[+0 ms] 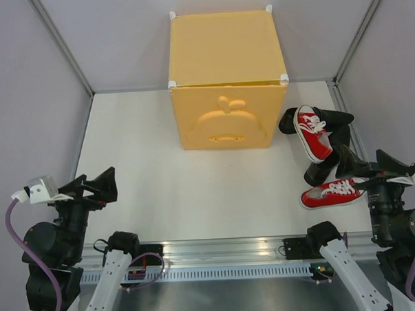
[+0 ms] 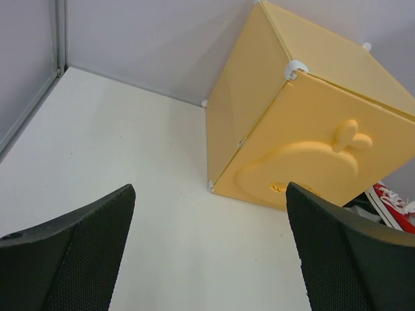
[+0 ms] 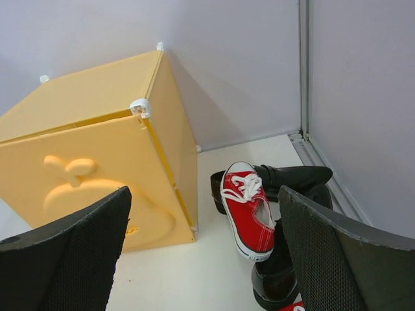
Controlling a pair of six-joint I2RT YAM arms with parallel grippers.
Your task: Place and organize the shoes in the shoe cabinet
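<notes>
The yellow-orange shoe cabinet (image 1: 225, 86) stands at the back middle, its apple-embossed door (image 1: 224, 120) shut; it also shows in the left wrist view (image 2: 311, 129) and the right wrist view (image 3: 97, 155). To its right lie the shoes: one red sneaker (image 1: 312, 131) resting on a black dress shoe (image 1: 333, 117), a second black shoe (image 1: 328, 165), and a second red sneaker (image 1: 332, 193) upright on its sole. The right wrist view shows the upper red sneaker (image 3: 246, 208) and black shoes (image 3: 292, 176). My left gripper (image 1: 98, 186) is open and empty. My right gripper (image 1: 365, 164) is open and empty beside the shoes.
Grey walls with metal frame rails (image 1: 61, 45) enclose the white table (image 1: 161, 192). A metal rail (image 1: 218, 250) runs along the near edge between the arm bases.
</notes>
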